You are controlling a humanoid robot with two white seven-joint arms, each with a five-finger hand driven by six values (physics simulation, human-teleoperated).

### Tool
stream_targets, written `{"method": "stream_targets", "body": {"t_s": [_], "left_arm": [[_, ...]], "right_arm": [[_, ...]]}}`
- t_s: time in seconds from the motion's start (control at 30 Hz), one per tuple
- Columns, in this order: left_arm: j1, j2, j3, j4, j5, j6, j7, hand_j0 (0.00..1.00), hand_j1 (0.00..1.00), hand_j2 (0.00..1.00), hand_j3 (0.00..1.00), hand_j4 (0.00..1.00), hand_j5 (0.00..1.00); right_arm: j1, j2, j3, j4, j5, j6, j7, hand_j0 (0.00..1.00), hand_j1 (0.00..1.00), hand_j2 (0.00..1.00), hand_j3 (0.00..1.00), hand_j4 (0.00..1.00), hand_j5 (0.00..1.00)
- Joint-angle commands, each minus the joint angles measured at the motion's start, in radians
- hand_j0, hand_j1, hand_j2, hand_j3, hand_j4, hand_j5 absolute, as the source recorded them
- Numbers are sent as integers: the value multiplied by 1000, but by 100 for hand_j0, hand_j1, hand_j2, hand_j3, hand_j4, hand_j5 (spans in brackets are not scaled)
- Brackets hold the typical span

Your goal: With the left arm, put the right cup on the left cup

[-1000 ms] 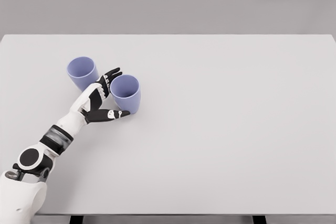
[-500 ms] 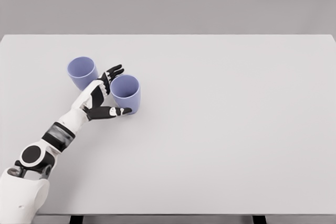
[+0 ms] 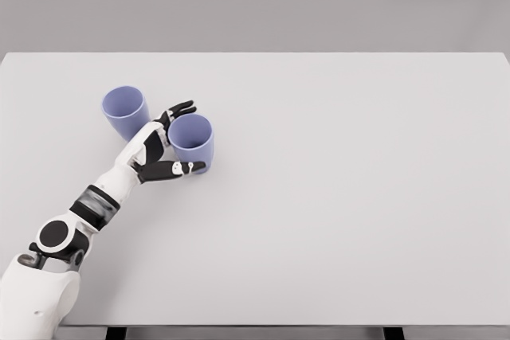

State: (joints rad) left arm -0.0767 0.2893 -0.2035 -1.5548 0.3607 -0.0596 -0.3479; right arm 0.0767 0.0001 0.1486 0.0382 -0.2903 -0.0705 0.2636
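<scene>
Cups are what matter here, and both stand upright, mouths up, in the head view: the right cup on the left half of the table, the left cup just beside it, up and to its left, with a narrow gap between them. Reaching in from the lower left, the left hand wraps the right cup from its left side, the thumb lying low across the cup's near face and the fingers reaching round its far rim. The hand is spread wide and appears not yet closed; whether the palm touches the wall cannot be told. That side-on approach likely suits a lift that keeps the mouth level for stacking. Space is tight left of the right cup, where the knuckles sit near the left cup, while everything to its right is open table, far from any edge. No right arm shows.
</scene>
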Motion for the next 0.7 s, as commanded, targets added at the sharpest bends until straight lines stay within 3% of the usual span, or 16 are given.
{"method": "stream_targets", "body": {"t_s": [0.0,0.67], "left_arm": [[0,-2,-1,-1,4,0,0,85,85,85,85,85,85],[-2,4,3,-11,9,1,0,76,76,76,76,76,76]], "right_arm": [[0,0,0,0,0,0,0,100,100,100,100,100,100],[0,0,0,0,0,0,0,100,100,100,100,100,100]]}}
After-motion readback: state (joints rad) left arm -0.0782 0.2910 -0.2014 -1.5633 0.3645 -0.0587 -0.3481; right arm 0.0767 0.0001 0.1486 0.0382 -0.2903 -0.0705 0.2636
